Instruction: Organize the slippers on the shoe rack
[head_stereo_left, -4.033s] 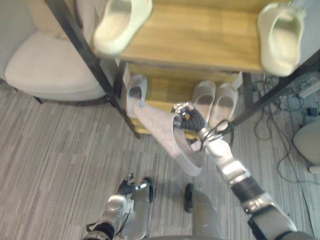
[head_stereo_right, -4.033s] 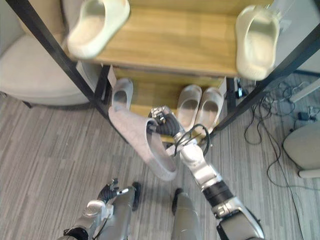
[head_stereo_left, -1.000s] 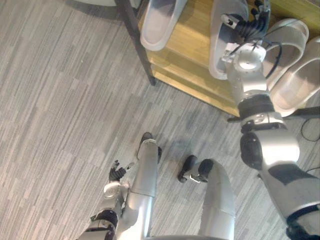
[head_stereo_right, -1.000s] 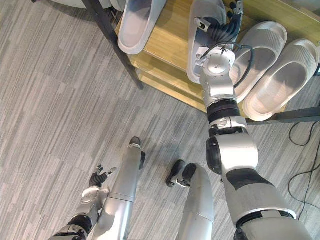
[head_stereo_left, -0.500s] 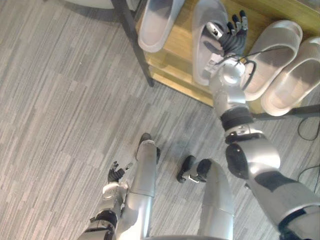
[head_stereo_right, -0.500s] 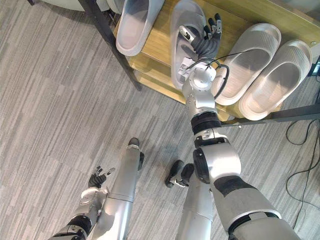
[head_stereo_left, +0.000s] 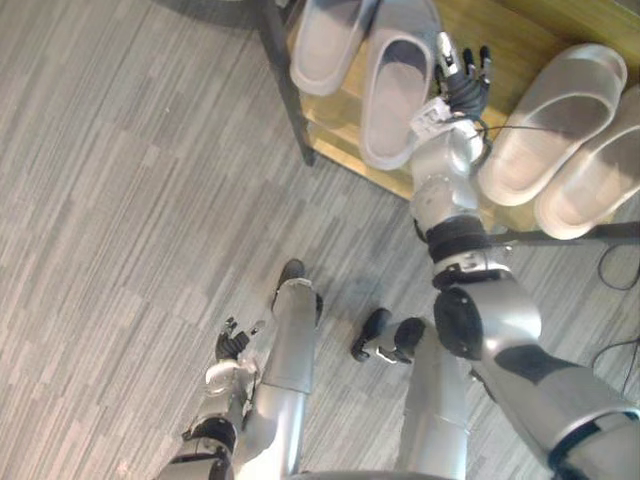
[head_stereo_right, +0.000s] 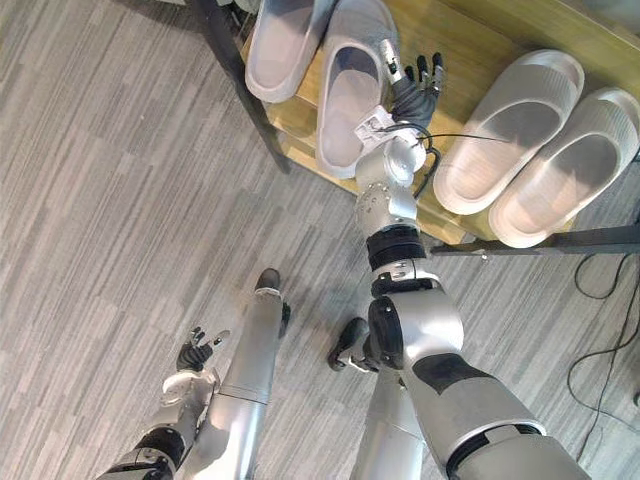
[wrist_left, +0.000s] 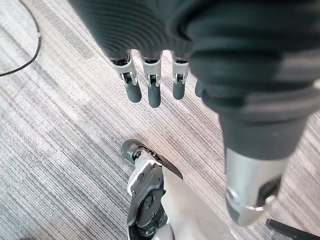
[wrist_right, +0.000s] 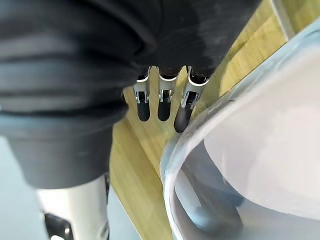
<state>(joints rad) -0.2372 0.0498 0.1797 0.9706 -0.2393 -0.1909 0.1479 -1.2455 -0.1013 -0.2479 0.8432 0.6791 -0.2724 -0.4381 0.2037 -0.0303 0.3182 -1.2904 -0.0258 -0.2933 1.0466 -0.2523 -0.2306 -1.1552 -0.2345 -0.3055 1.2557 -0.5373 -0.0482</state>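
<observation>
The right hand (head_stereo_left: 464, 84) reaches over the lowest wooden shelf (head_stereo_left: 520, 28) of the shoe rack. Its fingers (wrist_right: 162, 107) are straight and slightly spread and have hold of nothing. The wrist view shows them pointing along bare wood, with a slipper's pale rim just beside them. Whether the thumb touches that rim cannot be told.

Just to the hand's left lies a grey slipper (head_stereo_left: 398, 92), sole down, toe towards the back of the shelf and heel at about the front edge. It rests close against the second grey slipper (head_stereo_left: 330, 42), which sits by the rack's black post (head_stereo_left: 285, 95), so the pair lies side by side. To the hand's right, well apart from the grey pair, two paler slippers (head_stereo_left: 550, 125) lie together on the same shelf. The left hand (head_stereo_left: 231, 346) hangs low over the floor (head_stereo_left: 120, 200) with its fingers relaxed and empty.

The grey slipper looks like moulded foam or soft rubber. It is probably light, so a small push would slide it on the smooth wood, and bendy enough that the sole would sag if it were lifted by one end. The broad band over the toe seems the surest hold, with the thumb inside and the fingers over the top. A pinch on the side wall near the middle would also keep it level. Straightening it should need only a flat-fingered nudge against the side, though too hard a push could slide the heel off the front edge.
</observation>
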